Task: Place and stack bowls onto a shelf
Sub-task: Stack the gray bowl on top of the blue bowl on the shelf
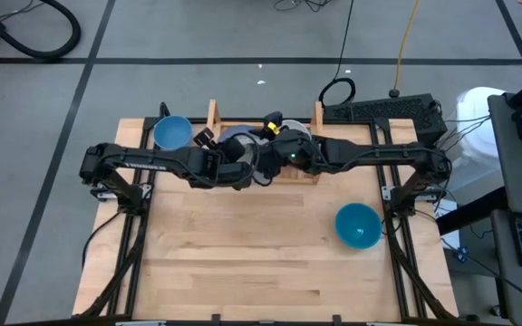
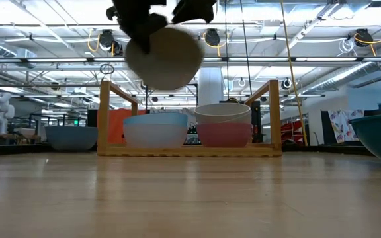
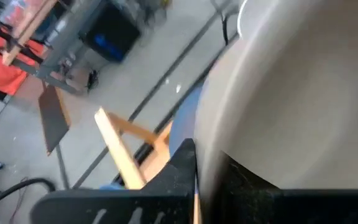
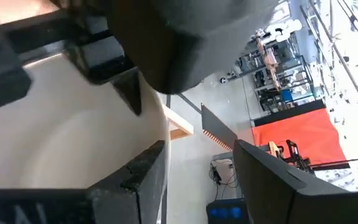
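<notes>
Left pincer (image 3: 194, 180) holds grey-beige bowl (image 2: 164, 58) tilted — rim sideways.

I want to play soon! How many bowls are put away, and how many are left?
Four sit on the shelf: a pale blue bowl stacked in a white bowl, and a white bowl stacked in a pink bowl. The left claw holds a beige bowl in the air above them. A blue bowl and a teal bowl wait on the table.

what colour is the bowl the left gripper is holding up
Grey-beige bowl, shut in the left gripper; the low view shows it best.
</notes>
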